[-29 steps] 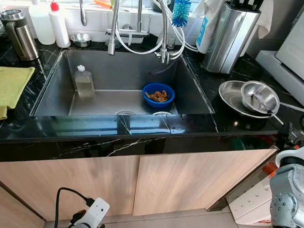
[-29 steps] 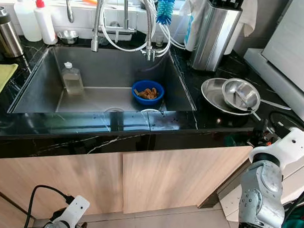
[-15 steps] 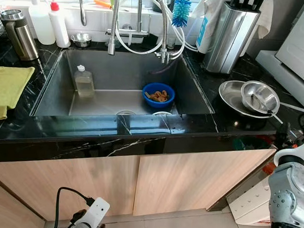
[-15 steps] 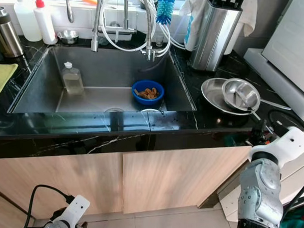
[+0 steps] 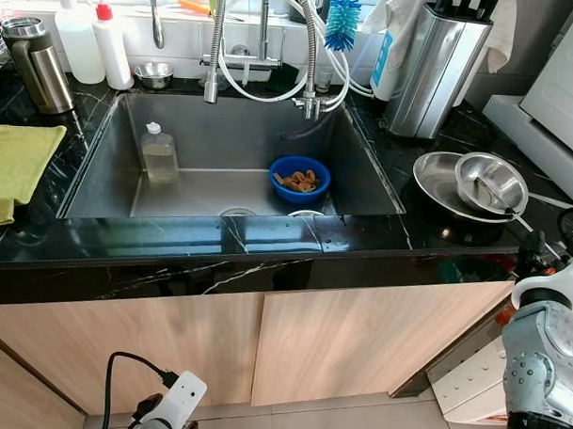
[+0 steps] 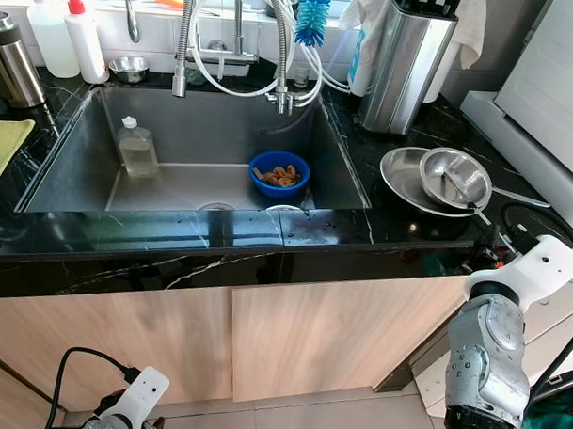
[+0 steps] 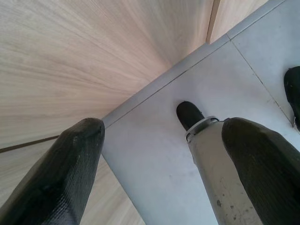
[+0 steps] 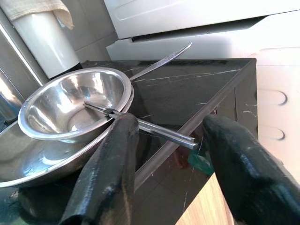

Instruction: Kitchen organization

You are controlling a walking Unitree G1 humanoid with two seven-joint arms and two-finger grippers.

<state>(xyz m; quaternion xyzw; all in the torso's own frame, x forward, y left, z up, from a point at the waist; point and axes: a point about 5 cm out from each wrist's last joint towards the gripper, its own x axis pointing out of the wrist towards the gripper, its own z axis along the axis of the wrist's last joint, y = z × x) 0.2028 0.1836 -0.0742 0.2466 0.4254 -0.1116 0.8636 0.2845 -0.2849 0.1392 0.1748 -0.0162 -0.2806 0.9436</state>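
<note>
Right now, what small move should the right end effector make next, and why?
Probably ease the right end effector forward toward the chopsticks. Its fingers are open and the chopsticks' free end, sticking out of the steel bowl, lies between them, not yet gripped.

The counter (image 5: 267, 242) is glossy black stone with white veins. The sink (image 5: 363, 170) is matt grey metal. The bowl (image 8: 70, 103), the plate (image 8: 28, 168) under it and the knife block (image 5: 433, 69) are shiny polished steel. The cabinet doors (image 5: 357, 339) are matt pale wood. The small bowl (image 5: 299, 180) is blue plastic, the cloth (image 5: 15, 167) soft yellow fabric.
</note>
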